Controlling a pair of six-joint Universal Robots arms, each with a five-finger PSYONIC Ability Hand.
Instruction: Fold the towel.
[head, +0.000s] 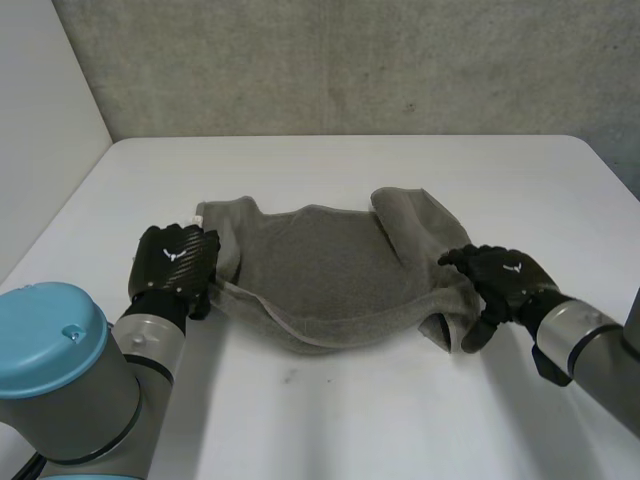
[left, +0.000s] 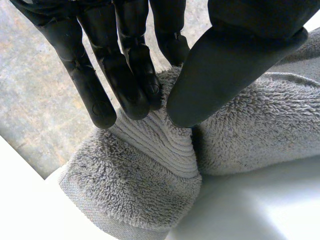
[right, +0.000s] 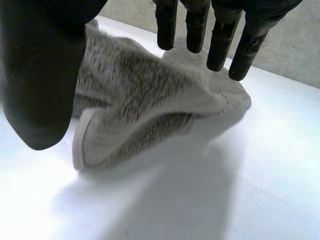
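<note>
Your table (head: 340, 420) carries one towel (head: 320, 275), lying rumpled across the centre of the head view with its upper-right corner flopped inward. The left hand (head: 175, 262), centre-left of frame, is clamped on the towel's left end; its fingers (left: 125, 75) and thumb pinch a ridge of cloth, evidently to carry that end over. The right hand (head: 505, 280), centre-right, sits over the near right corner with thumb and fingers spread apart, not closed on cloth. Judgement: secure that corner before lifting. Nothing obstructs the fold; the wall (head: 350, 60) along the top of frame stands well apart.
</note>
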